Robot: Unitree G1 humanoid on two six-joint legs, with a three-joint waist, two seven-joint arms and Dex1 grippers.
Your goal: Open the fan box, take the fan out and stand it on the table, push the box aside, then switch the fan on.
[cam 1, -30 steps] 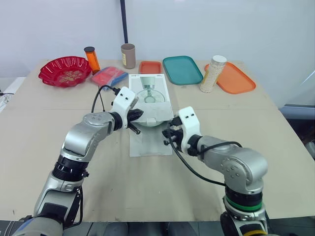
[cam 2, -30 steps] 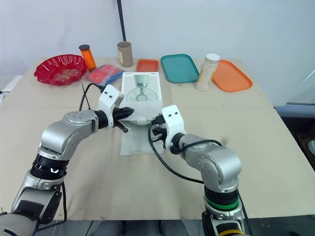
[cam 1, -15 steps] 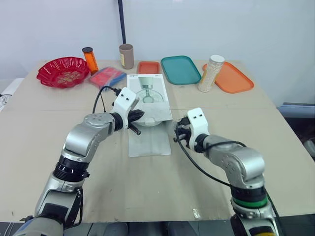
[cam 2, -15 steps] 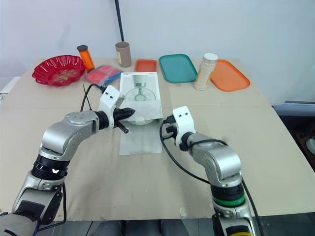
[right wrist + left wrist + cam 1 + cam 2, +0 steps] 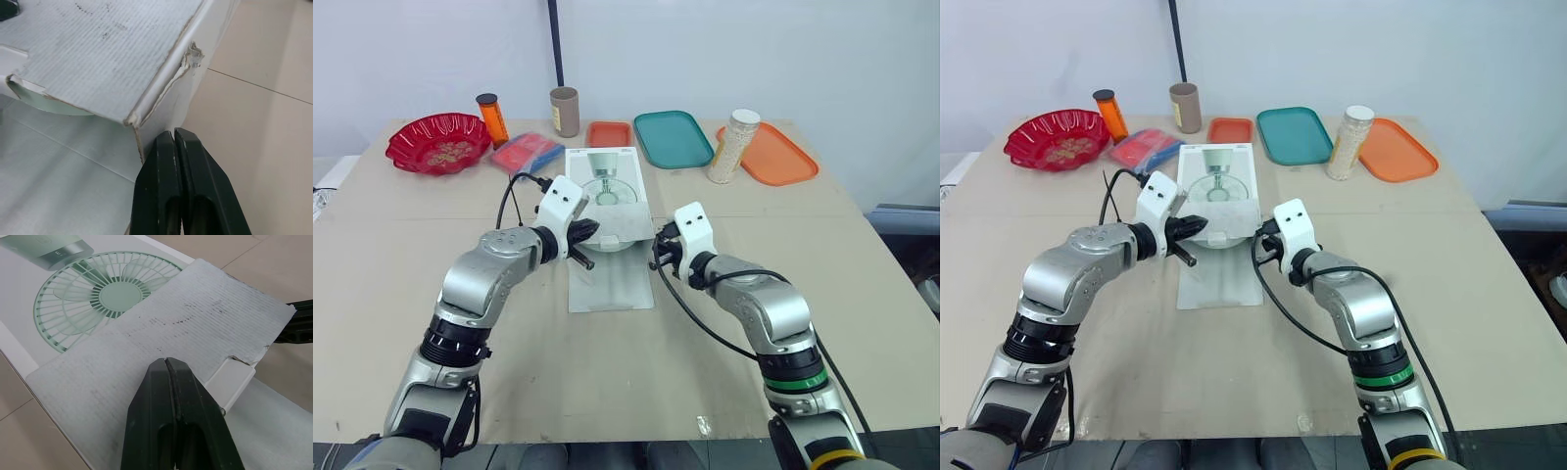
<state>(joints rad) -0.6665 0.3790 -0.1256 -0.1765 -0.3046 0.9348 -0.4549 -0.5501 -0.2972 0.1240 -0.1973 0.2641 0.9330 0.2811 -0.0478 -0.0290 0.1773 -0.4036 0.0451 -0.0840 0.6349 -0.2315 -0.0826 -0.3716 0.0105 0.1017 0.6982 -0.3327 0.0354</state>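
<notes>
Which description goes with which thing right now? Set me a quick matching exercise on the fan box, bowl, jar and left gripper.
Things:
1. fan box
2. bowl
3. jar
4. left gripper

Descriptions:
A. red, far left
B. shut, at the box's raised flap
C. by the orange tray
D. centre, near end open

Pairs: 1-D, 2-A, 3-C, 4-B
</notes>
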